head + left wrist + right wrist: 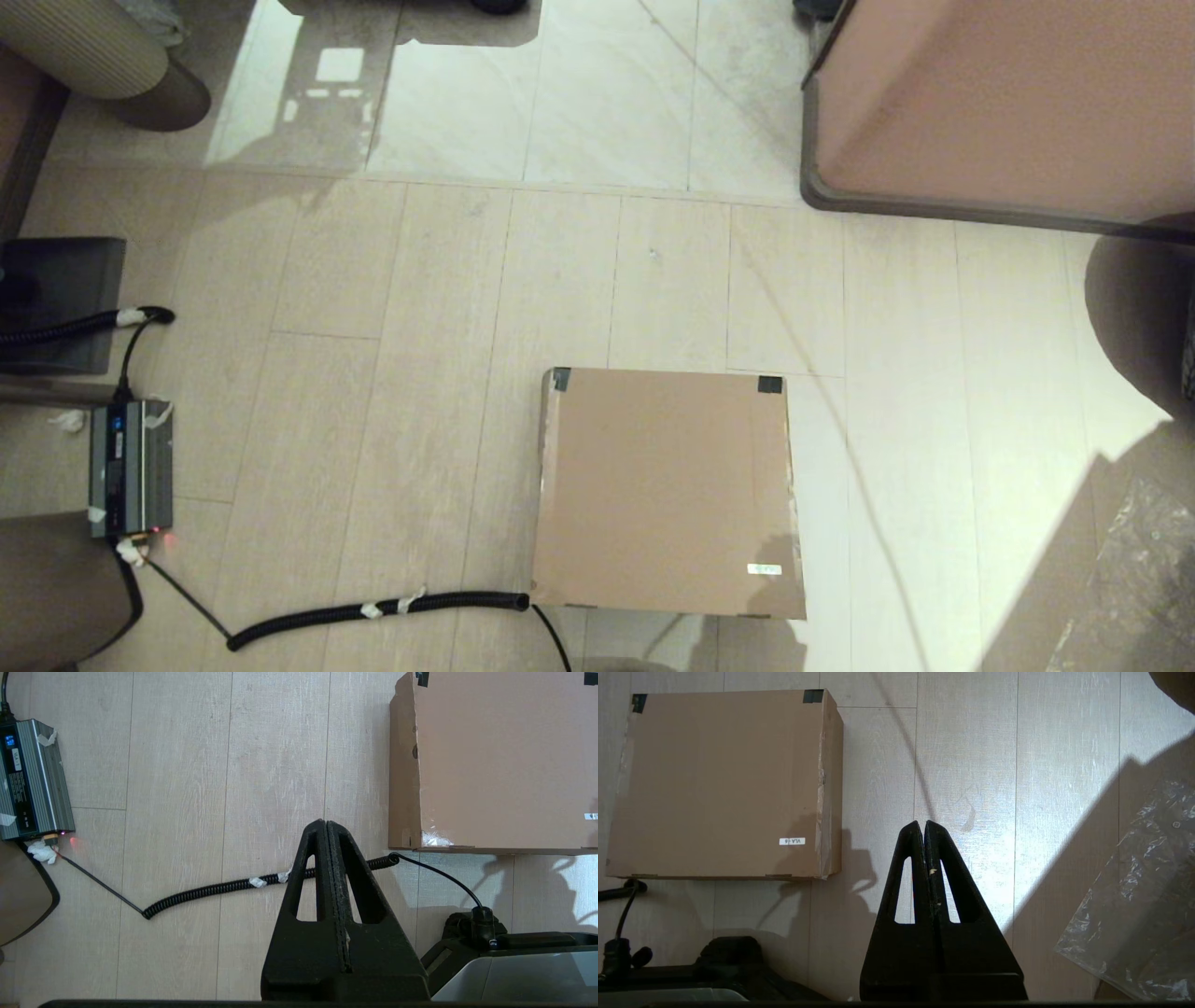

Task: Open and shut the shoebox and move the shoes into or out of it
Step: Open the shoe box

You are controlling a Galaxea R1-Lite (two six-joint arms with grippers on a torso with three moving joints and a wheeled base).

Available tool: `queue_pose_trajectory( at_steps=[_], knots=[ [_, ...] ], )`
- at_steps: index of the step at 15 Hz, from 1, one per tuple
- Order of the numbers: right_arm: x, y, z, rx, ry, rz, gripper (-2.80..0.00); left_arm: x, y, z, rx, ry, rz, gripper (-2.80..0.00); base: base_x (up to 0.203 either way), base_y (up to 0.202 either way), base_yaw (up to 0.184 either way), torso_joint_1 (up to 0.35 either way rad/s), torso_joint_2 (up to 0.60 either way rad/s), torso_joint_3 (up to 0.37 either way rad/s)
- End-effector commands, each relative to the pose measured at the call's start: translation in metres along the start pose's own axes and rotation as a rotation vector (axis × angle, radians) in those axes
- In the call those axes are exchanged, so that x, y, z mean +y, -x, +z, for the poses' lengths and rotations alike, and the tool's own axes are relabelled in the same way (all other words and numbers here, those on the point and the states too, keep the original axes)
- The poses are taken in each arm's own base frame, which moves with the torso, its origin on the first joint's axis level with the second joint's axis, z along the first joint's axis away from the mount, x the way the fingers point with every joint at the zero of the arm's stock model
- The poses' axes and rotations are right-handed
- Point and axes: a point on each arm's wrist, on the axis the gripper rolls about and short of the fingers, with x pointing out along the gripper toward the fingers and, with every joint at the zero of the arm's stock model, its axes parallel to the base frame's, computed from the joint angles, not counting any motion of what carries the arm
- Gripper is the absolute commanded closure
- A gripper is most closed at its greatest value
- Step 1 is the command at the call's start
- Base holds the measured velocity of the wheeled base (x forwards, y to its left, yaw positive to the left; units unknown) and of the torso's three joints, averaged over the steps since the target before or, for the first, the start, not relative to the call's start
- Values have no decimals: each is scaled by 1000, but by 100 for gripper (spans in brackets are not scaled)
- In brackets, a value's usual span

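The brown cardboard shoebox (665, 490) lies on the floor with its lid down, dark tape on its two far corners and a small white label near its front right corner. The shoes are out of view. My left gripper (325, 822) is shut and empty, hanging above the floor to the left of the shoebox (495, 760), over a coiled black cable. My right gripper (923, 823) is shut and empty, above bare floor to the right of the shoebox (721, 784). Neither gripper shows in the head view.
A coiled black cable (373, 611) runs from a grey power unit (131, 467) at the left to the box's front left corner. A large pinkish-brown block with a dark rim (999, 103) stands at the far right. Clear plastic wrap (1139, 896) lies at the near right.
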Motion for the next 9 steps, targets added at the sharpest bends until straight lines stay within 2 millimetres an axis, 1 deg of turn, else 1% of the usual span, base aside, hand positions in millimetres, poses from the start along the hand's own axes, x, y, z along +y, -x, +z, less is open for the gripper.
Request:
queue_pose_trajectory(
  at_steps=[1, 9],
  knots=[
    [0, 0, 0, 0, 14, 3, 0, 0, 0, 0, -1, 0, 0, 0, 0, 0, 0, 0, 0, 0],
    [0, 0, -1, 4, 13, 5, 0, 0, 0, 0, -1, 0, 0, 0, 0, 0, 0, 0, 0, 0]
  ],
)
